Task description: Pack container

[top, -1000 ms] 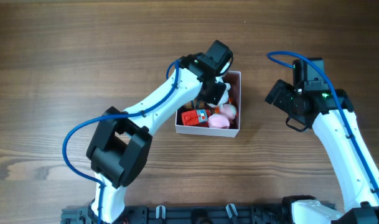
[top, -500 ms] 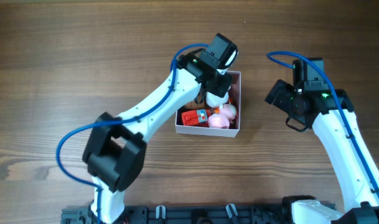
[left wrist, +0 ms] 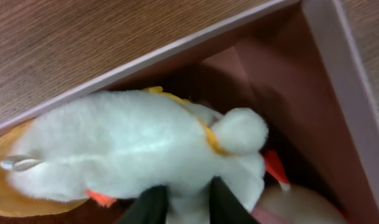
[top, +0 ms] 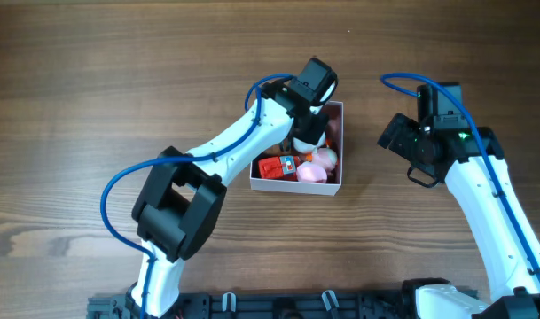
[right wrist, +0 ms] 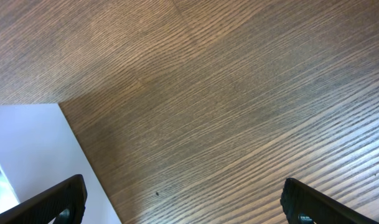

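The container is a square white box with a dusty pink inside, at mid-table. My left gripper reaches into its far part and is shut on a white plush toy. In the left wrist view the two black fingers pinch the white plush toy low against the pink inner wall. A pink toy and a red toy lie in the box's near part. My right gripper is open and empty over bare wood to the right of the box, its fingers wide apart.
The table is brown wood. The container's white outer wall shows at the left of the right wrist view. The left arm's links cross the table from the near edge up to the box.
The left wrist has shifted slightly toward the container's far right corner with the plush in its fingers, and its elbow has swung a little. The right arm has not moved.
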Controlling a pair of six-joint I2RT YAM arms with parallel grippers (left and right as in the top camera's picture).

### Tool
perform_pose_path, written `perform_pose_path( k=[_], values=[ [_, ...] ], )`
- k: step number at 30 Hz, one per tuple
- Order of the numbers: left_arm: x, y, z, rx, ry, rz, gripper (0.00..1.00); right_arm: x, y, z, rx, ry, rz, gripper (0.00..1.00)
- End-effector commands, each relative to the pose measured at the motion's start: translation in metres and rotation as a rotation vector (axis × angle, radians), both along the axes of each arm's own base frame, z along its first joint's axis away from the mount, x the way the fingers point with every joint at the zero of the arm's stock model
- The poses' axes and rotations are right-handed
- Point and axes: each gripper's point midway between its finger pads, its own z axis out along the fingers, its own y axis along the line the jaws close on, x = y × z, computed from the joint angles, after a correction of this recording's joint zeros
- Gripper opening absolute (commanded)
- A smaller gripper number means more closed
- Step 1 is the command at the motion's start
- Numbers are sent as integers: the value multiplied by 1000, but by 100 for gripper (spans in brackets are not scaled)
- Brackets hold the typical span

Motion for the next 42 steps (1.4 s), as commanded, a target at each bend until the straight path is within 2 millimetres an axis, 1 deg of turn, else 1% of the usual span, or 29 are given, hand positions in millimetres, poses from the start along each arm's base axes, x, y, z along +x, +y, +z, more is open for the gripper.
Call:
perform_pose_path(
  k=[1,2,4,5,7,10,11,13,14,15,16,18,20,21,22,23,24,26,28,29,30,33,34,35,36,38,40,41,42],
  values=[
    [-18,10,-43,50,110,7,26,-1,0,-4,13,9,-16,99],
    [-19,9,-43,40,121,18,31,-1,0,-4,13,9,-16,100],
    [-20,15,-53,47,157,40,32,-1,0,-4,13,9,-16,100],
    [-24,17,-59,37,199,50,30,-1,0,-4,13,8,-16,100],
    [-24,18,-61,29,214,59,29,-1,0,-4,13,9,-16,100],
    [-29,21,-65,42,230,61,30,-1,0,-4,13,8,-16,99],
    [-41,24,-73,41,273,58,28,-1,0,-4,13,8,-16,99],
    [-45,24,-75,44,283,53,24,-1,0,-4,13,9,-16,100],
    [-44,23,-73,40,278,52,24,-1,0,-4,13,9,-16,99],
    [-40,20,-60,24,259,51,24,-1,0,-4,13,9,-16,100],
    [-35,17,-43,1,231,49,27,-1,0,-4,13,8,-16,99],
    [-22,7,2,-64,149,42,35,-1,0,-4,13,8,-16,100],
    [-12,0,59,-148,41,34,43,-1,0,-4,13,9,-16,100],
    [-11,0,77,-173,7,32,45,-1,0,-4,13,9,-16,100],
    [-8,3,87,-172,-25,39,47,-1,0,-4,13,8,-16,100],
    [-4,7,87,-151,-46,53,48,-1,0,-4,13,8,-16,100],
    [-1,11,82,-123,-58,63,50,-1,0,-4,13,8,-16,99],
    [6,7,69,-113,-60,67,51,-1,0,-4,13,8,-16,100],
    [14,1,49,-109,-56,64,52,-1,0,-4,13,8,-16,100],
    [14,1,34,-90,-34,66,52,-1,0,-4,13,9,-16,99],
    [13,1,21,-72,-11,65,51,-1,0,-4,13,9,-16,99],
    [-4,6,-24,13,96,54,48,-1,0,-4,13,8,-16,100],
    [-11,10,-37,44,133,54,44,-1,0,-4,13,8,-16,100],
    [-18,13,-45,71,164,53,38,-1,0,-4,13,8,-16,100],
    [-21,15,-46,80,175,52,35,-1,0,-4,13,8,-16,99],
    [-21,14,-35,69,161,51,35,-1,0,-4,13,8,-16,99],
    [-15,10,0,16,99,50,37,-1,0,-4,13,8,-16,100],
    [-14,9,13,-4,76,49,38,-1,0,-4,13,8,-16,100],
    [-12,8,38,-40,33,47,41,-1,0,-4,13,8,-16,100]
  ],
)
